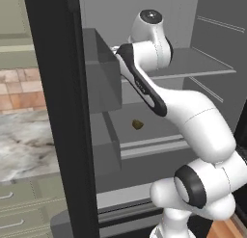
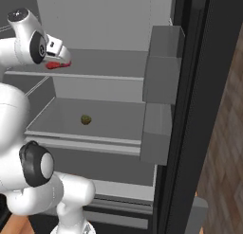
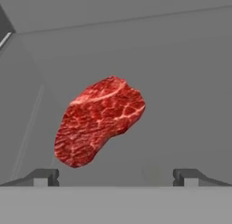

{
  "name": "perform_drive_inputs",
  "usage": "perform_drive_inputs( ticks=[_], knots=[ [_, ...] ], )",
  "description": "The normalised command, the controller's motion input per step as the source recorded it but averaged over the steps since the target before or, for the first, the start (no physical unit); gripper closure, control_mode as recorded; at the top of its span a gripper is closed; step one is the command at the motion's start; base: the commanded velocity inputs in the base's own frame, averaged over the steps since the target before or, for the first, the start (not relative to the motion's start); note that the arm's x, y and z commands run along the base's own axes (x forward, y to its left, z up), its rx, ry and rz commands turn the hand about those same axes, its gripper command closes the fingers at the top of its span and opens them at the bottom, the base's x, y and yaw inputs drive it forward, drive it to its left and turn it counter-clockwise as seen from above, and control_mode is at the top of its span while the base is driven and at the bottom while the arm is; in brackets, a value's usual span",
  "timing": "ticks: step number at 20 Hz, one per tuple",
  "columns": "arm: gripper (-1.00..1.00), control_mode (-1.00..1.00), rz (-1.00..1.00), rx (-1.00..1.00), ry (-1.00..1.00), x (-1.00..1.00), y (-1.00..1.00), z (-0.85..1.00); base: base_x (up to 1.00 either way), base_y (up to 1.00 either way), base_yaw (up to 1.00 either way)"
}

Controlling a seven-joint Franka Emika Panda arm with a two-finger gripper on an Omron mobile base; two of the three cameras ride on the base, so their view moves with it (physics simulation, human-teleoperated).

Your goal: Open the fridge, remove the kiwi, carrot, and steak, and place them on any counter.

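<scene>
From the hand view I see the gripper (image 3: 116, 175) spread wide, its two dark fingertips (image 3: 43, 176) far apart at the bottom of the picture and nothing between them; it holds nothing; the steak (image 3: 99, 120), red and marbled with a pale fat edge, lies flat on the grey shelf just ahead of the tips, nearer the left-hand one in this view, and I cannot tell whether either tip touches it; in the right base view the steak (image 2: 59, 65) shows as a red sliver on the upper shelf, just under the white hand reaching in from the left; the kiwi (image 2: 86, 119) sits alone on the shelf below, well apart from the steak and roughly mid-shelf; the left base view shows the kiwi (image 1: 137, 124) on that lower shelf, just beside my arm's dark-striped link; the fridge (image 2: 190, 110) stands open, its black door edges framing the light grey interior, with grey door bins on both doors; the marbled counter (image 1: 24, 140) lies beyond the left door, above sage-green drawers.
</scene>
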Motion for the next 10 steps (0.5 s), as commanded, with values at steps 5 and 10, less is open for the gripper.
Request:
perform_drive_inputs(
  ticks=[5, 10],
  knots=[
    [-1.0, -1.0, 0.0, 0.03, 0.09, 0.2, -0.08, -0.07, 0.0, 0.0, 0.0],
    [-1.0, -1.0, -0.02, 0.01, 0.05, 0.06, 0.07, -0.2, 0.0, 0.0, 0.0]
  ],
)
